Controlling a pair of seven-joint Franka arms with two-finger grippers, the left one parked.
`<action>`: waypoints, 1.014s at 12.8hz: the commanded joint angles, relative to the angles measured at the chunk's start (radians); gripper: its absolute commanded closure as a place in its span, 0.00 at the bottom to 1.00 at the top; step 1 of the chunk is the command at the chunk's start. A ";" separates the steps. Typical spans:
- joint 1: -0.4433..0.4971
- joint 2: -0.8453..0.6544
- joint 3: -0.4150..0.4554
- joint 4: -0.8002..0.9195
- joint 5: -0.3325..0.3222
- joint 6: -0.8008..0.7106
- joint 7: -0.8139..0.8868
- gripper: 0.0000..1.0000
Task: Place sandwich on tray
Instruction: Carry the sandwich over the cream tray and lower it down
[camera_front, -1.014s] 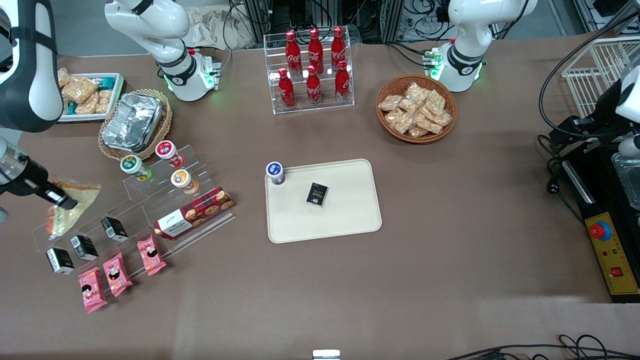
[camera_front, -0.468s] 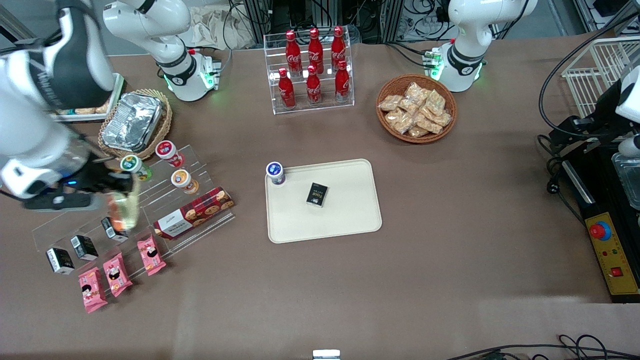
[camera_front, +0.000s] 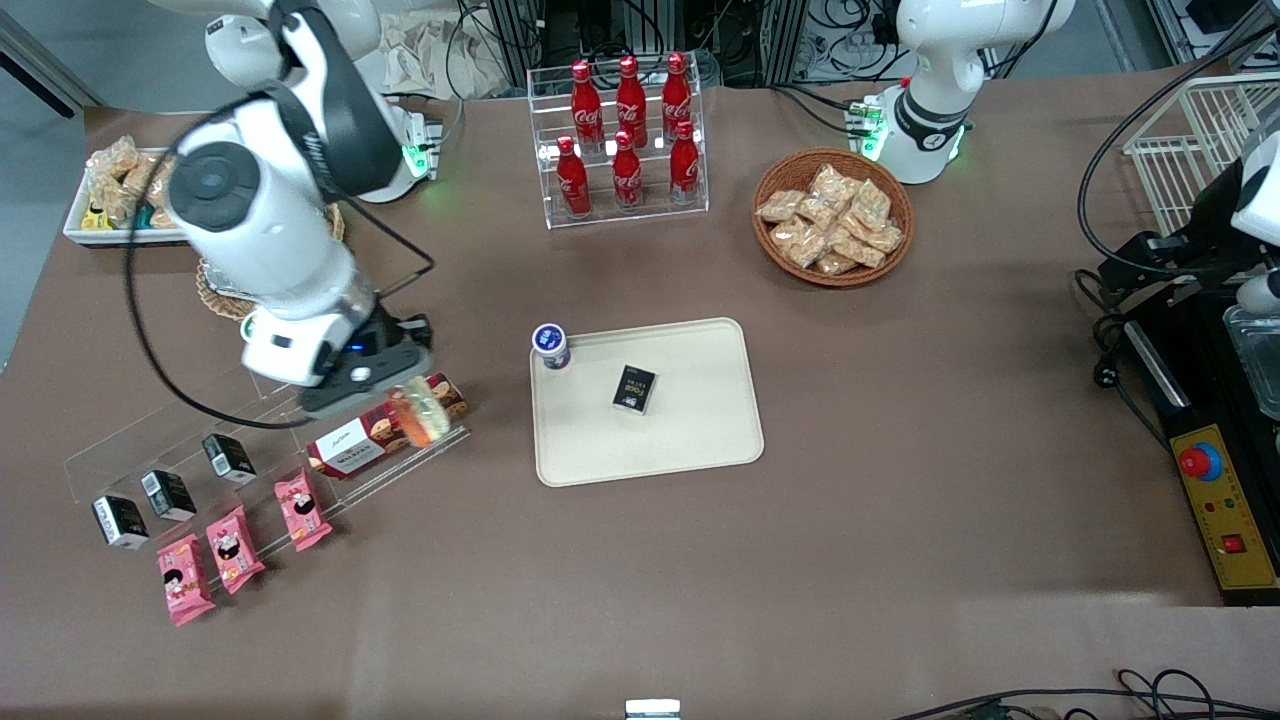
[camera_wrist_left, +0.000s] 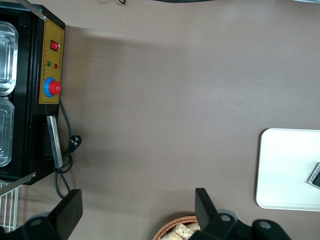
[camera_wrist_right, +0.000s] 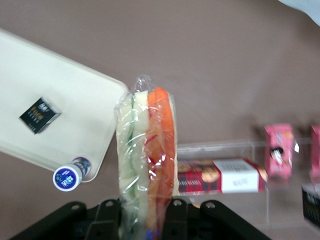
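A: Where is the sandwich (camera_front: 422, 415) at this moment?

B: In the air, pinched between the fingers of the gripper (camera_front: 415, 400). It hangs above the long red cookie box (camera_front: 385, 425) that lies on the clear stepped shelf (camera_front: 150, 450), toward the working arm's end of the table.

A: How do the fingers sit on it?

B: In the wrist view the two dark fingers (camera_wrist_right: 176, 215) press on the wrap from either side, and the orange and green filling layers of the sandwich (camera_wrist_right: 146, 165) stand on edge between them.

A: And the tray (camera_front: 690, 440)?

B: Flat on the brown table (camera_front: 900, 500), near the gripper but apart from it, toward the parked arm. A small black box (camera_front: 634, 389) lies on it, and a little cup with a blue lid (camera_front: 551, 345) stands in its corner.

A: Anything else near the sandwich?

B: Pink snack packets (camera_front: 302, 508) lie on the shelf, nearer the front camera than the cookie box.
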 joint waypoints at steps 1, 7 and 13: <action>0.136 0.069 -0.013 0.037 -0.033 0.046 -0.154 1.00; 0.312 0.377 -0.012 0.176 -0.034 0.290 -0.456 1.00; 0.316 0.589 -0.015 0.196 -0.041 0.624 -0.776 1.00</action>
